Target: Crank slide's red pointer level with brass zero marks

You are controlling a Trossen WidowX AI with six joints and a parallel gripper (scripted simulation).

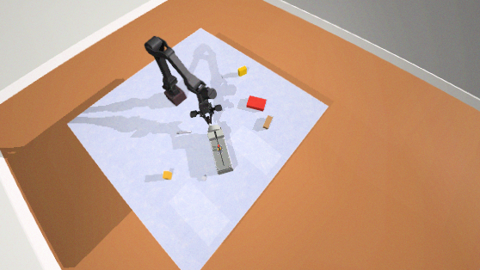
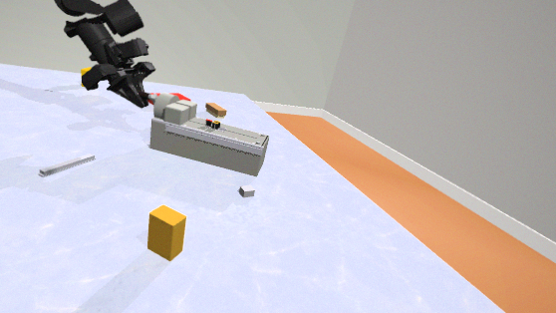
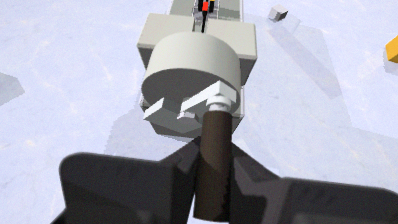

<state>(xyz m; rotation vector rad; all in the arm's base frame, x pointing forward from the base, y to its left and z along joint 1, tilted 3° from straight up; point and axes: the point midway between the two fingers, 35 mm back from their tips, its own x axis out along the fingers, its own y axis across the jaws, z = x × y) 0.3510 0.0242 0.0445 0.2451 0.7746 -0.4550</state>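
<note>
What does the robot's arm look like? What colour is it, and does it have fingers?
The arm is dark grey to black, made of chunky links with rounded joints, and it stands on a dark reddish-brown block. Its tool is black too, with two flat, blocky fingers and small side pieces sticking out like little wings. No cables or markings show.
</note>
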